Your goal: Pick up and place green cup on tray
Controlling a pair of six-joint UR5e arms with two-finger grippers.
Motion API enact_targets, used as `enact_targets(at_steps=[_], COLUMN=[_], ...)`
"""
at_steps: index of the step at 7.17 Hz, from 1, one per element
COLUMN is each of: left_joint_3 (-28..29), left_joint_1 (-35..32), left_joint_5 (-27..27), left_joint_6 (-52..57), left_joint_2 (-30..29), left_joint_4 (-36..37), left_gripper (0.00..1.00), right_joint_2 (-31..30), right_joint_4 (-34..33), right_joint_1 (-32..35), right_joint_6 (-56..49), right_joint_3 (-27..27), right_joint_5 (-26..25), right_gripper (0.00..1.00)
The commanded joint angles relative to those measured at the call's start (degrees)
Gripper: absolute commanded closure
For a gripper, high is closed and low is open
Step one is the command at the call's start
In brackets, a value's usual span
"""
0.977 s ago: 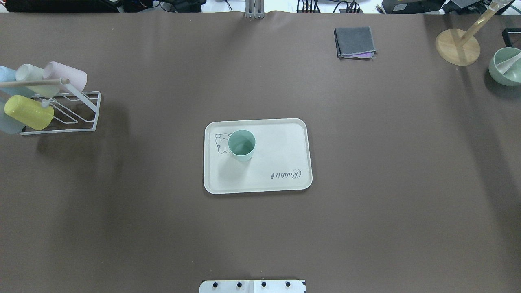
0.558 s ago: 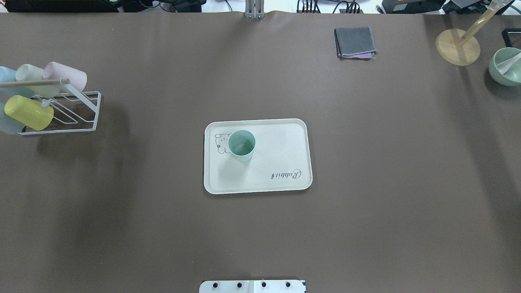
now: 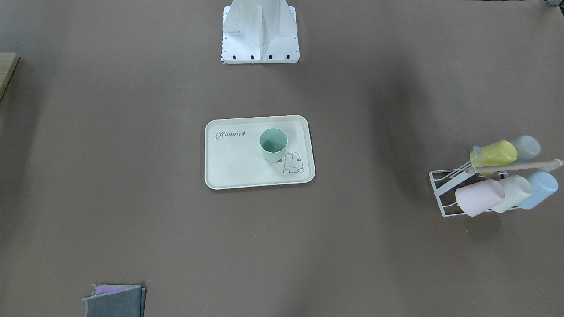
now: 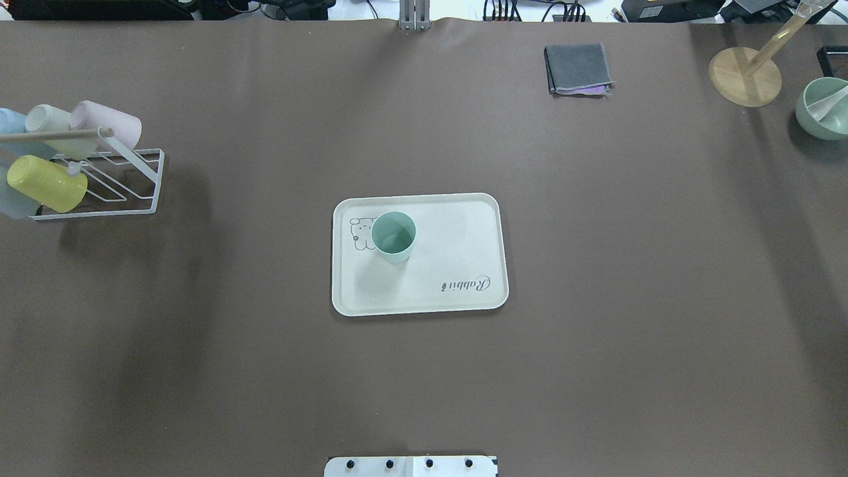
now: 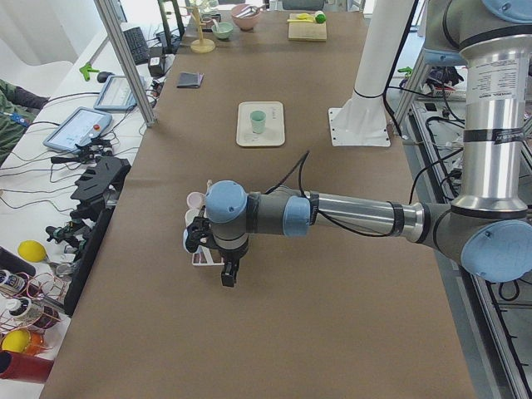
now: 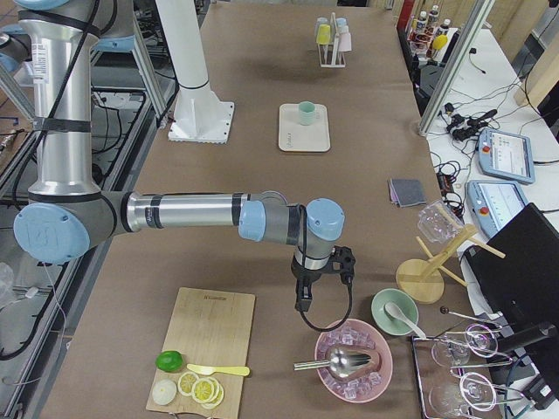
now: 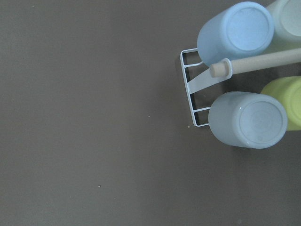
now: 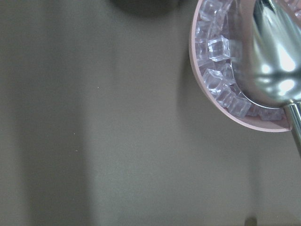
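Though left pincer [image 5: 226, 278] and right pincer [image 6: 302, 305] states cannot be told, mint-green plastic tumbler [image 4: 393, 237] stands upright on cream rectangular tray [image 4: 457, 238], bunny corner.

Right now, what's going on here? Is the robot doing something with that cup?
Nothing is being handled at this moment. The green cup stands upright on the tray, so that job looks done. Both arms are far from it: the left arm hangs by the cup rack, the right arm beside a pink bowl of ice. Whether their jaws are open can't be told.
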Motion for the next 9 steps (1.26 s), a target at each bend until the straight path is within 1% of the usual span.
enact_targets(at_steps=[1,6,9], left_joint_3=[-0.05,-2.51,-1.73], left_joint_1=[-0.11,-0.20,-0.02], left_joint_5=[4.30,4.29,4.38], left_joint_6=[-0.21,0.14,0.23], left_joint_2=[0.00,1.76,2.02], left_joint_4=[-0.18,-0.53,-0.53], left_gripper=[0.02,0.02,0.02], right_joint_2=[-0.03,-0.03,-0.12], right_joint_4=[0.00,0.00,0.00], right_joint_1=[0.00,0.00,0.00], right_joint_6=[0.00,0.00,0.00], right_joint_3=[-0.08,-0.17,-0.26], right_joint_5=[1.37,1.29,1.29], right_gripper=[0.00,0.00,0.00])
